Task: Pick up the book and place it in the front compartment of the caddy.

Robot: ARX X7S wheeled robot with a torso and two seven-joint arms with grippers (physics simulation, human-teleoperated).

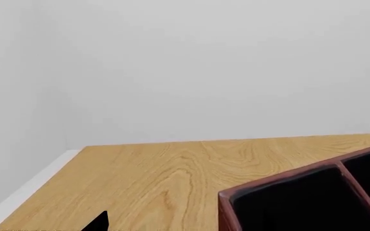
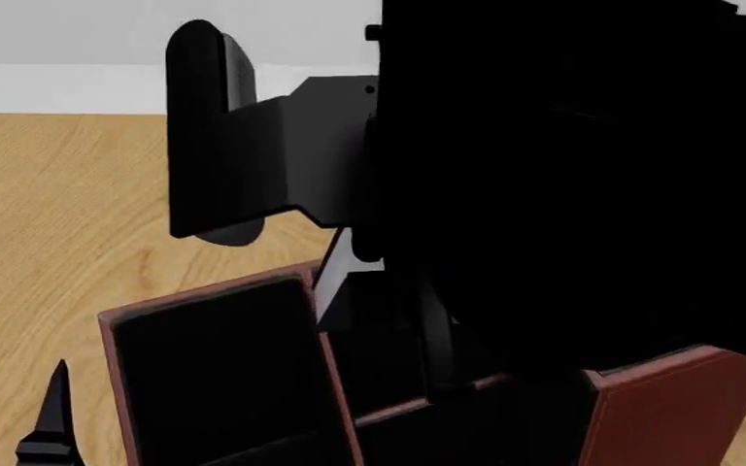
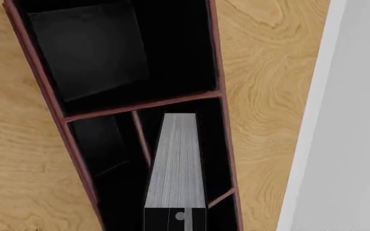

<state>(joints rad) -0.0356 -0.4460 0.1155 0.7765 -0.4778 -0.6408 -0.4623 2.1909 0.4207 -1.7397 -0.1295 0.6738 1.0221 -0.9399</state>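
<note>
Here one book [image 3: 176,161] is on edge, grey pages showing, up over a narrow cell of the one red caddy [image 3: 220,120] on the wooden table [image 1: 159,178]. The right gripper [image 3: 175,219] seems to hold its near end, though I cannot tell for certain. The left gripper [image 2: 47,413] sits low beside the caddy, its state unclear.

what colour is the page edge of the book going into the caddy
Pale grey-white with fine lines, on the thin dark-covered book; clearest in the right wrist view.

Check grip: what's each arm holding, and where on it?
Right gripper appears to hold the book by one end, page edge up, over the caddy. Left gripper: nothing seen held.
</note>
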